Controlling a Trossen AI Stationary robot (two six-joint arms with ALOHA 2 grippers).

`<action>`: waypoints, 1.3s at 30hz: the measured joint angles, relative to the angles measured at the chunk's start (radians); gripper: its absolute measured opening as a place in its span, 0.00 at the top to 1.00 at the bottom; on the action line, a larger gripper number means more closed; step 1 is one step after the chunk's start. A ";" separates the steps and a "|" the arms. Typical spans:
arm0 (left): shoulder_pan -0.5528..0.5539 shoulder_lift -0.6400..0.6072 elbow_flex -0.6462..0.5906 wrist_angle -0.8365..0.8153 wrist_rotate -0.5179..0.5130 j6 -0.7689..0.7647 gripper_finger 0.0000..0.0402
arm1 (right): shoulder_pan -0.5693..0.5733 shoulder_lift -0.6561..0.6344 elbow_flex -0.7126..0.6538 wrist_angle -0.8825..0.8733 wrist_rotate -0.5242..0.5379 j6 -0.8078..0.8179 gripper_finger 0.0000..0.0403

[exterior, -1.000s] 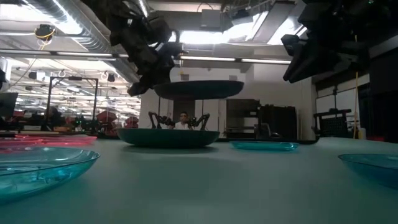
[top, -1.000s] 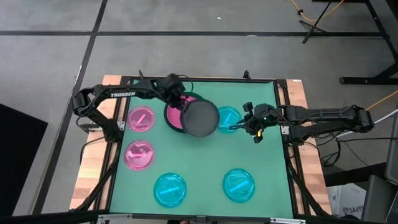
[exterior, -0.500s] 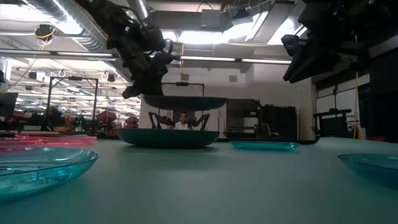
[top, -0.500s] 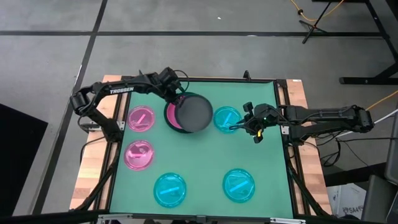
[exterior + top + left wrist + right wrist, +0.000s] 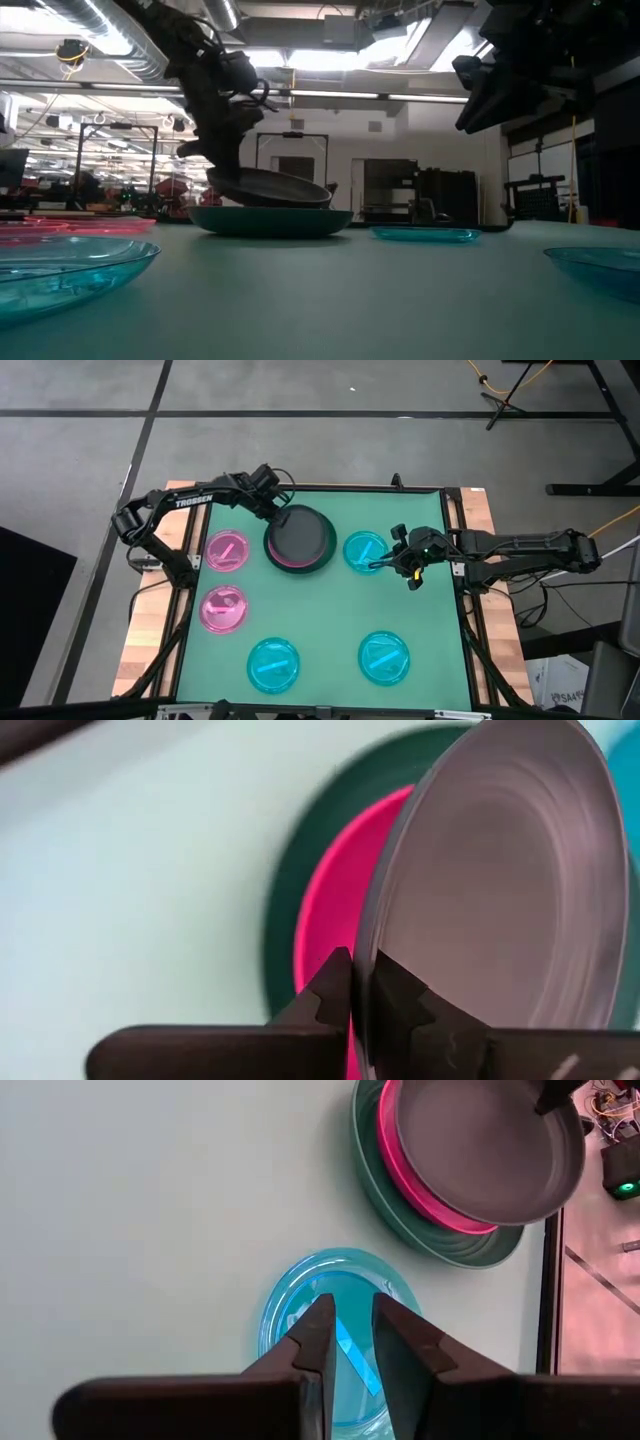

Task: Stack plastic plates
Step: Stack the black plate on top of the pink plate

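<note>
A dark grey plate hangs over a large dark green plate that has a pink plate lying in it, at the table's far middle. My left gripper is shut on the grey plate at its far-left side. My right gripper hovers high above a cyan plate that lies flat on the mat. Its fingers stand a narrow gap apart with nothing between them. My left gripper pinches the grey plate's rim between its two fingers, one on the plate's upper face and one beneath. The fingers slant down from the table's far-left side. The plate is tilted, its free side lower, close over the stack; whether it touches I cannot tell.
Two pink plates lie on the green mat at the left. Two cyan plates lie near the front edge. The wooden table border frames the mat.
My left gripper has swung toward the table's far-left and tipped steeper. The grey plate has gone with it from level, high and right of the green plate, down to a tilt just above the pink plate. My right arm has kept still.
</note>
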 joint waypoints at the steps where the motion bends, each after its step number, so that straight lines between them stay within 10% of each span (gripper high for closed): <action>1: 0.000 0.000 0.000 0.000 -0.014 0.000 0.98 | 0.000 0.000 0.000 0.000 0.000 0.000 0.85; 26: -0.016 0.000 -0.099 0.059 -0.035 -0.063 0.97 | 0.000 0.000 0.000 0.000 0.000 0.000 0.85; 39: -0.063 0.002 -0.100 0.058 -0.071 -0.060 0.79 | 0.000 0.000 0.000 0.000 0.000 0.000 0.85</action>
